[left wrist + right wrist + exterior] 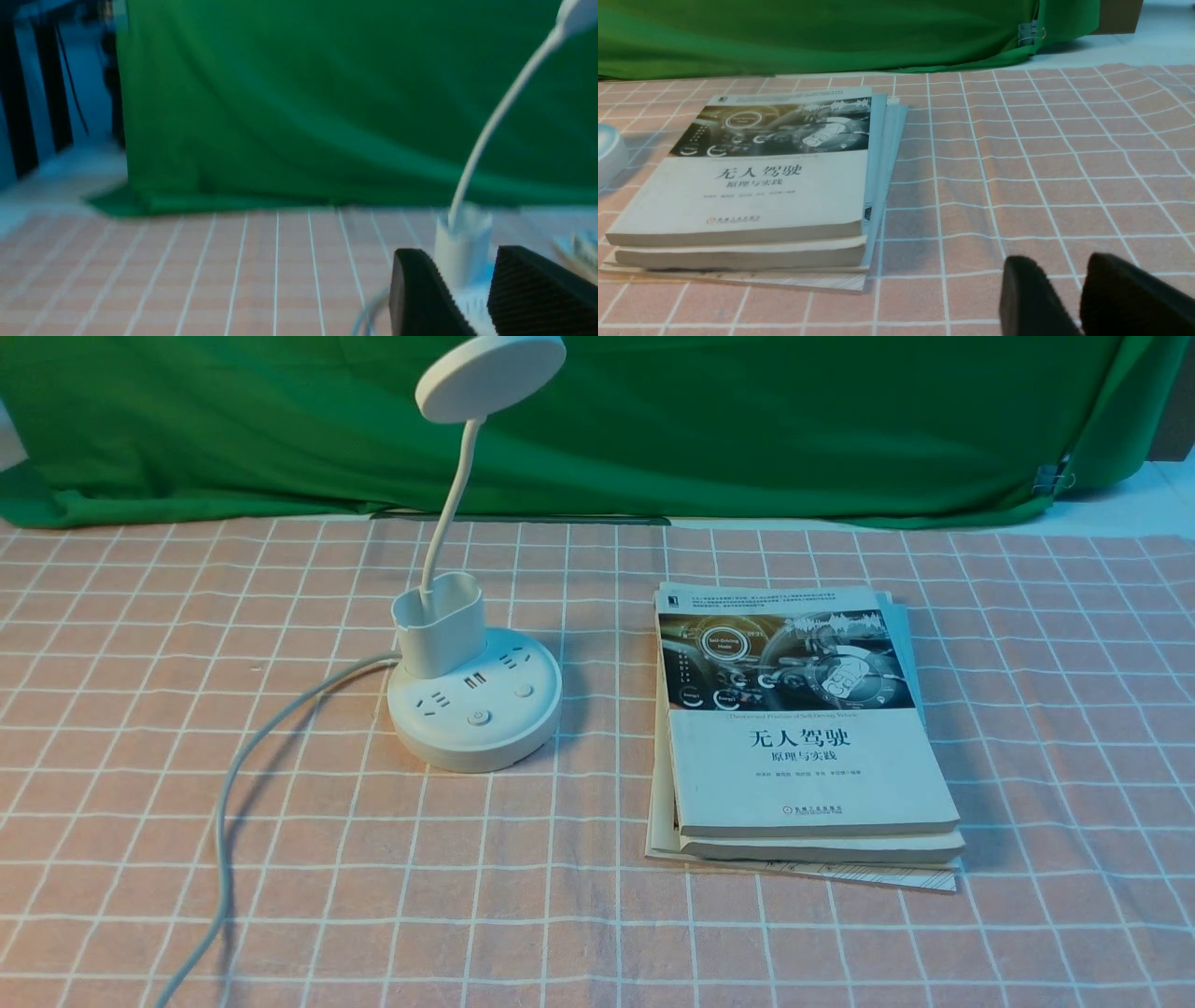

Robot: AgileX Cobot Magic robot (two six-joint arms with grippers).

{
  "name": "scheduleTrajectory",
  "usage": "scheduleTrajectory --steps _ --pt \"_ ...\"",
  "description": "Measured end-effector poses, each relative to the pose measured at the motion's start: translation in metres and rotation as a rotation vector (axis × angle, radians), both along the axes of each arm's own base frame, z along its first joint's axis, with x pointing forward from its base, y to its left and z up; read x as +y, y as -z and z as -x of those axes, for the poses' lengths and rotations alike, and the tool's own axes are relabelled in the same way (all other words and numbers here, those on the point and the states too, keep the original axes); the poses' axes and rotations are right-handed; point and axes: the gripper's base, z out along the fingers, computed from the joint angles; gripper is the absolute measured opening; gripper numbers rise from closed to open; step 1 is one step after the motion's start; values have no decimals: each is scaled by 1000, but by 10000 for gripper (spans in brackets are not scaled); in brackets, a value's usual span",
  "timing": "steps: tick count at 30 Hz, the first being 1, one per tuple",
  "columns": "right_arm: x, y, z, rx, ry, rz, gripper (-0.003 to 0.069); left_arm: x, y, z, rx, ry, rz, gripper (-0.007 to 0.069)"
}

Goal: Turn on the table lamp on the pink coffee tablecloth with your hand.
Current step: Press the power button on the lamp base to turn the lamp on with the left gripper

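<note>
Plastic lamp [439,630] w/ smooth matt finish

My jaws stand slightly apart, empty, over the pink coffee tablecloth [1017,163]; a stack of books [752,196] lies on it nearby; an edge of the table lamp [609,156] peeks in beside them; green cloth [808,32] hangs behind.

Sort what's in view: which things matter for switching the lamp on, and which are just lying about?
For the job:
table lamp and its buttons
pink tablecloth it stands on
left gripper, probably, being on the lamp's side

Lying about:
stack of books beside the lamp
green cloth at the back
</note>
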Motion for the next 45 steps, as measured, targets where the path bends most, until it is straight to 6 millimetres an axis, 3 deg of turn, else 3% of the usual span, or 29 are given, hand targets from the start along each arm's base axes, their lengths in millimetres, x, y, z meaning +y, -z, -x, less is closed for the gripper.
scheduleTrajectory --steps 6,11,12,16,17,19,20,21,22,23,24,26,31,32,35,36,41,45 --pt "0 0 0 0 0 0 241 0 -30 13 -360 -5 1 242" --pt "0 0 0 0 0 0 241 2 -59 35 -674 92 174 222" --pt "0 0 0 0 0 0 241 2 -61 36 -681 93 174 220" --pt "0 0 0 0 0 0 241 0 -123 43 -529 147 233 108" --pt "0 0 0 0 0 0 241 0 -126 43 -512 145 236 108" --pt "0 0 0 0 0 0 241 1 -149 34 -320 105 231 33" --pt "0 0 0 0 0 0 241 1 -151 19 -156 72 224 11" --pt "0 0 0 0 0 0 241 1 -150 16 -146 70 222 8" --pt "0 0 0 0 0 0 241 1 -145 -1 -6 47 220 0" --pt "0 0 0 0 0 0 241 0 -142 -7 35 40 219 -1" --pt "0 0 0 0 0 0 241 -1 -127 -32 207 25 250 -1" --pt "0 0 0 0 0 0 241 -4 -107 -61 400 26 336 1" --pt "0 0 0 0 0 0 241 -23 -75 -100 703 124 341 1" --pt "0 0 0 0 0 0 241 -40 -60 -119 857 219 344 1" --pt "0 0 0 0 0 0 241 -72 -41 -146 1019 364 278 1" --pt "0 0 0 0 0 0 241 -73 -42 -146 1014 374 268 1" --pt "0 0 0 0 0 0 241 -129 -17 -196 1160 449 75 1" --pt "0 0 0 0 0 0 241 -160 -4 -239 1195 431 -42 1"
